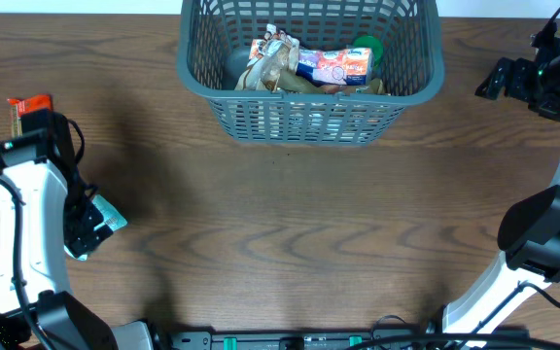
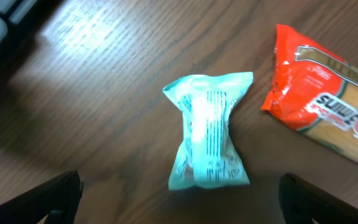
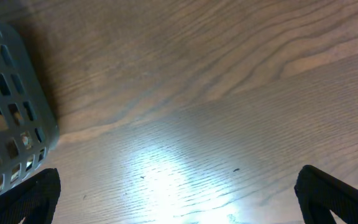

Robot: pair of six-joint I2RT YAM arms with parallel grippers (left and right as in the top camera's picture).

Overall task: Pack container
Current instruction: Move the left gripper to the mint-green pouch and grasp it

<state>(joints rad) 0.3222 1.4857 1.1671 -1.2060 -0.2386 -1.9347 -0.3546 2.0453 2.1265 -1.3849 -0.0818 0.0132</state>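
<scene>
The large grey-blue slotted plastic basket (image 1: pixel 309 73) sits at the far edge of the brown wood-grain table (image 1: pixel 290 224), holding several food packets. The left hand (image 2: pixel 179 196) hovers, fingers wide apart, over a pale teal crinkled packet (image 2: pixel 209 129) (a red snack packet (image 2: pixel 322 106) lies beside it). The right hand (image 3: pixel 179 196), also spread and empty, hangs over bare table beside the basket.
</scene>
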